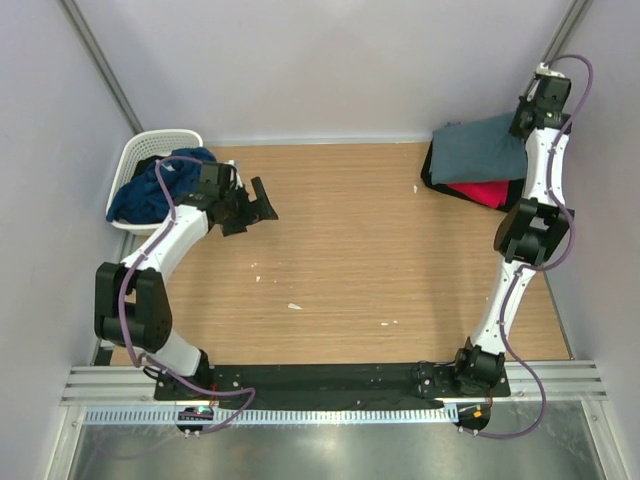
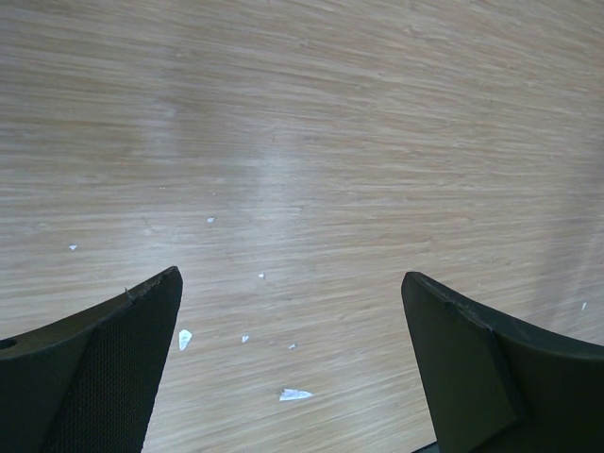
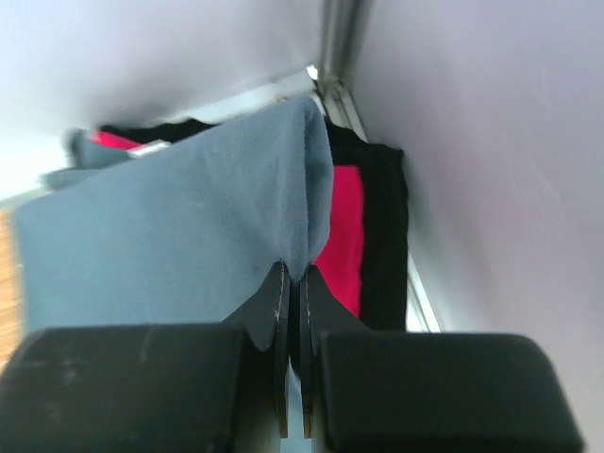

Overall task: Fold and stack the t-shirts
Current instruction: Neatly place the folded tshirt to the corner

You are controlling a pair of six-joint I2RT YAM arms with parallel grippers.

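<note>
Far right corner of the wooden table [image 1: 380, 260]: a pile of three t-shirts. The black shirt [image 1: 432, 170] is at the bottom, the red shirt [image 1: 482, 193] on it, and the slate grey-blue shirt [image 1: 478, 150] on top, lying broad and fairly flat over the other two. The right gripper [image 3: 293, 278] is at that pile's wall side, jaws pinched nearly together on a raised edge of the grey-blue cloth. In the wrist view the fabric stands up in a soft ridge between them, matte knit with no sheen. Judgement: this third shirt is being laid or squared off and has not been let go. The pile looks loose rather than crisp, with red and black edges showing out from under. At least two shirts are left: the navy shirt [image 1: 150, 195] and a black one, crumpled and unfolded, heaped in the white lattice basket [image 1: 160, 138] at the far left and spilling over its rim. The left gripper [image 1: 250, 210] hangs just beside the basket over bare board, jaws spread wide and holding nothing. The tabletop is a pale, fine-grained laminate with a few white flecks [image 2: 294, 394] on it. So three shirts are stacked; the navy one and the black one in the basket have yet to be pulled out, folded and added.
</note>
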